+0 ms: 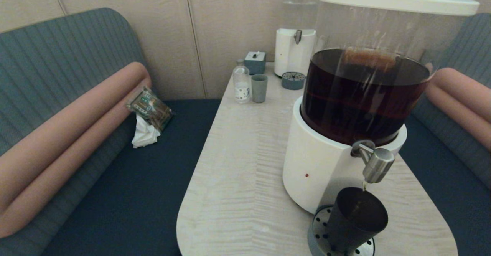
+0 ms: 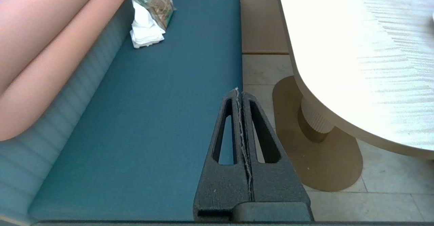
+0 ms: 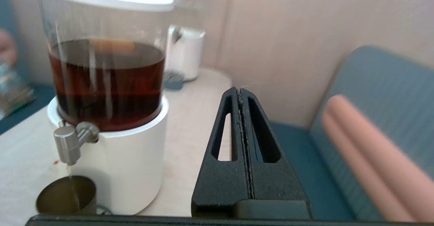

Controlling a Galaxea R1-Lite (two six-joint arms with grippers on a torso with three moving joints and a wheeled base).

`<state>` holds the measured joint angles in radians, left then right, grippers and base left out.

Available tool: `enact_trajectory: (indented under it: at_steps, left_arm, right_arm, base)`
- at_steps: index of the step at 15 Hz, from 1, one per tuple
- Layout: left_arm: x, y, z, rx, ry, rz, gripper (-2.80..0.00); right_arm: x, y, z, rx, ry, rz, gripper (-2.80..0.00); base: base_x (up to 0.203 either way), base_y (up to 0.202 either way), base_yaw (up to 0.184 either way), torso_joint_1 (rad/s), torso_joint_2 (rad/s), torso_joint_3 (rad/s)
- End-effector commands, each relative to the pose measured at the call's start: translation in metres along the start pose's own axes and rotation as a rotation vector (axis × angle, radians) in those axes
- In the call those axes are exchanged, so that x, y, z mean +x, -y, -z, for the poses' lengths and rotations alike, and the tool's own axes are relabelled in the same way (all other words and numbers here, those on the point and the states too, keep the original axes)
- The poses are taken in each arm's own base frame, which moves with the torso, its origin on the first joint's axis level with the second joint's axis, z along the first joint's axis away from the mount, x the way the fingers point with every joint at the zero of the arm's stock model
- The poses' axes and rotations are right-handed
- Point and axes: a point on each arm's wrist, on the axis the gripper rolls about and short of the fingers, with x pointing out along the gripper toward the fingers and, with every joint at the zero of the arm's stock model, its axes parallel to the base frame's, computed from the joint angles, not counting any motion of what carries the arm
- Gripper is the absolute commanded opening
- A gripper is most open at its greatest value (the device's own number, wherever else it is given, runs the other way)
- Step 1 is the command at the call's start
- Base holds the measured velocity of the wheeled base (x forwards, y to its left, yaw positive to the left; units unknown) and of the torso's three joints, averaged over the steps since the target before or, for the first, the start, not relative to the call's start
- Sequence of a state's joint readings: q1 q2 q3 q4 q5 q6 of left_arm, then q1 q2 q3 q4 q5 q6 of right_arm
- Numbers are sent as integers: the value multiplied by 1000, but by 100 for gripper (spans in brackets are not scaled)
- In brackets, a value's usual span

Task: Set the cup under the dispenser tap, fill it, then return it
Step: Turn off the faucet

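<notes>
Filling stage, as I read it: the cup (image 1: 356,219) stands on the drip tray (image 1: 319,225) directly under the dispenser tap (image 1: 376,164), a thin stream running in. Right gripper (image 3: 240,92) pressed closed on nothing, beside the dispenser; left gripper (image 2: 239,92) likewise, parked over the bench seat (image 2: 142,117). Placement done; return outstanding.

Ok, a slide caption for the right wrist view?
Shut right gripper beside the dispenser tap trickling into the cup.
</notes>
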<state>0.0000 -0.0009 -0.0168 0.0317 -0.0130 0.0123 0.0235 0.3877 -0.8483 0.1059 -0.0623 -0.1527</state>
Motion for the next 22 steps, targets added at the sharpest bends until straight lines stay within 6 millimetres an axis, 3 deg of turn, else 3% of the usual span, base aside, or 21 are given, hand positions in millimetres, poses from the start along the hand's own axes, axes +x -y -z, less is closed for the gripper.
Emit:
enact_trajectory:
  at_steps: [1,10,14,20,22]
  left_arm:
    - [0,0,0,0,-1,0,-280]
    - [0,0,0,0,-1,1,-280]
    - [0,0,0,0,-1,1,-280]
    - [0,0,0,0,0,1,-280]
    - [0,0,0,0,-1,1,-280]
  right_arm:
    - [-26,-1,5,-6,67,31,-280]
    - [-76,-6,55,-15,148,61,-280]
    - [-63,-10,84,-6,121,90,-280]
    - [-38,-24,172,-23,-45,72,-280]
    - [-37,-26,189,-20,-70,68,-280]
  base:
    - [0,0,0,0,0,0]
    - [0,0,0,0,0,0]
    - [0,0,0,0,0,0]
    - [0,0,0,0,0,0]
    - [0,0,0,0,0,0]
